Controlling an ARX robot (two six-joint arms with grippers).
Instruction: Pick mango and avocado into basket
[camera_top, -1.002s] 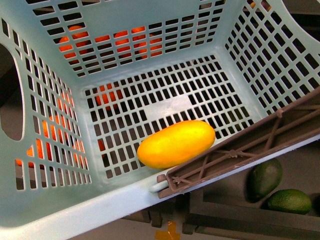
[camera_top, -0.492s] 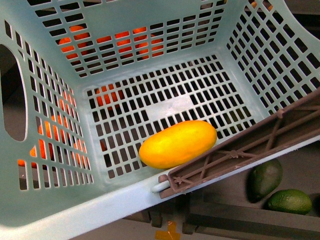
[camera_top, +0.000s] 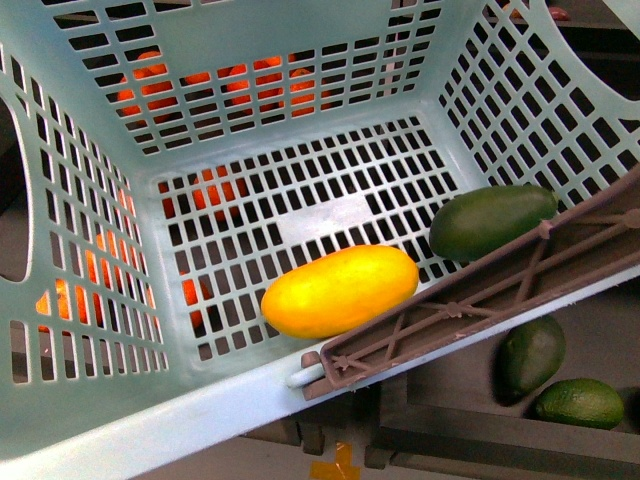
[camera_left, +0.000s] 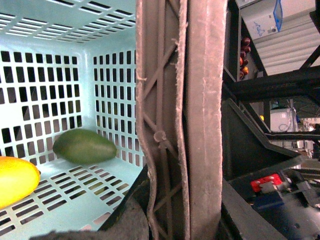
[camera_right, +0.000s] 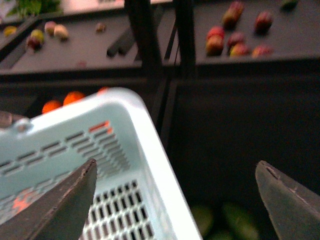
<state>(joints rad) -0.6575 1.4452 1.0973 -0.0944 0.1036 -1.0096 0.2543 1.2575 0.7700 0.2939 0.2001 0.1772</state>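
1. Guard against a swing or spill of the basket (camera_top: 90, 420): seems to hang at an angle from its brown handle (camera_top: 480, 300), so any jolt through that handle could set both fruits rolling across the slotted floor.
2. Cannot tell the state of the left claw: in the left wrist view, only the handle running close past the lens, pads hidden. Judged risk: a weak hold there, then a dropped basket.
3. Note the right claw (camera_right: 175, 200): spread wide, holding nothing, poised over the basket's right rim. Could clip that rim or the handle on the way out, or reach again for the spare avocados (camera_top: 530, 355) lying just outside to the near right and so add more than asked.
4. Find the mango (camera_top: 340, 291) on the floor of the basket, close to the near wall and just beside the handle. Smooth, elongated, bright yellow shading to orange; rounded enough to roll.
5. Find the avocado (camera_top: 492, 221) inside too, against the right wall, far right of the mango and apart from it, its near edge behind the handle. Dark green, dull-skinned, egg-shaped.
6. Ignore the oranges (camera_top: 200, 85) glimpsed through the far and left slots: outside the basket.
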